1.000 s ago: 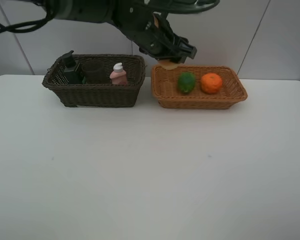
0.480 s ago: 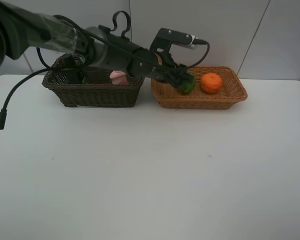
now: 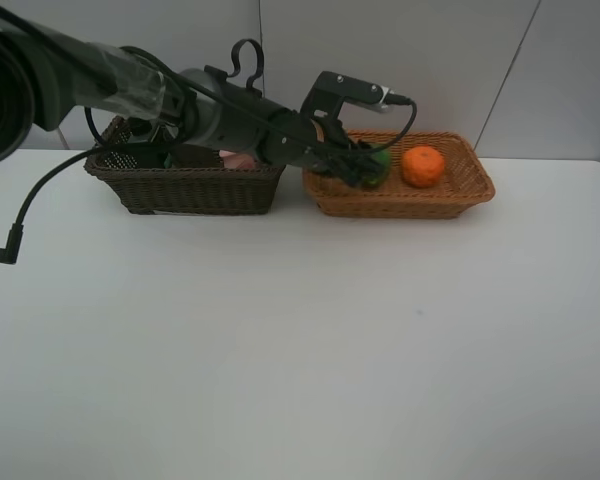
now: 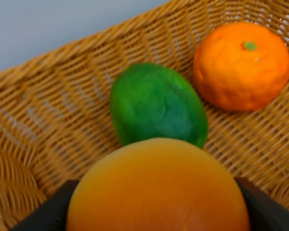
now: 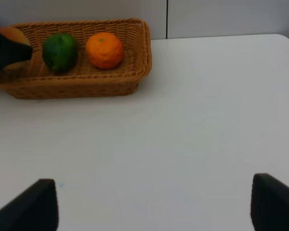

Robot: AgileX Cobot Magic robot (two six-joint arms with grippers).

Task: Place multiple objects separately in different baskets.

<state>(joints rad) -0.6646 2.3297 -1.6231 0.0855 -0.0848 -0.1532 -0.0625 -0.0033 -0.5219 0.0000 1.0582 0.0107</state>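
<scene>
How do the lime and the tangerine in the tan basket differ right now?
Colour: the lime is dark green, the tangerine bright orange. Shape: the lime is oval, the tangerine rounder with a small green stem spot. Position: the lime lies next to the peach held by the left hand; the tangerine sits further from it. Both rest in the tan basket.

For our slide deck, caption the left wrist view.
Gripped peach hangs over the tan basket, beside lime and tangerine.
</scene>
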